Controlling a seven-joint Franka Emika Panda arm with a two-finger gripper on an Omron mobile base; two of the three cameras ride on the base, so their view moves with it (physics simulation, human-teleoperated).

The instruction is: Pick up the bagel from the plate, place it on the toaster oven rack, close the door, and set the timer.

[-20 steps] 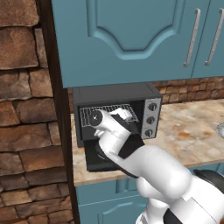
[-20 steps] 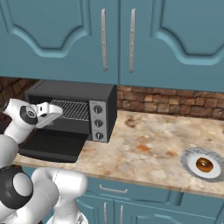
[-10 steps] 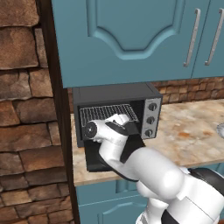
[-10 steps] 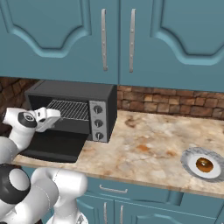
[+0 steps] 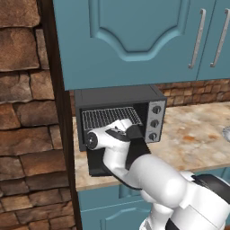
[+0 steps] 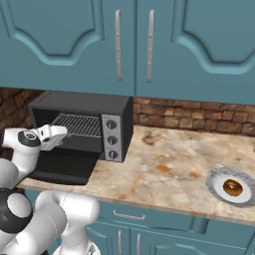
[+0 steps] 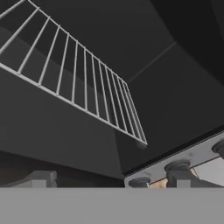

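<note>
The bagel lies on the plate at the counter's right end, far from the arm. At the left stands the black toaster oven, its door folded down flat and its toaster oven rack bare inside. My gripper hovers open and empty just in front of the oven mouth, above the door and slightly below the rack. The timer is the lowest knob on the silver strip.
Teal wall cabinets hang low above the oven. A stone wall closes off the left side. Speckled counter stretches between the oven and the plate, with a brick backsplash behind it.
The hand has dropped from rack height to just under it in front of the oven mouth. Its jaws stayed open. The bagel and the door have not moved.
</note>
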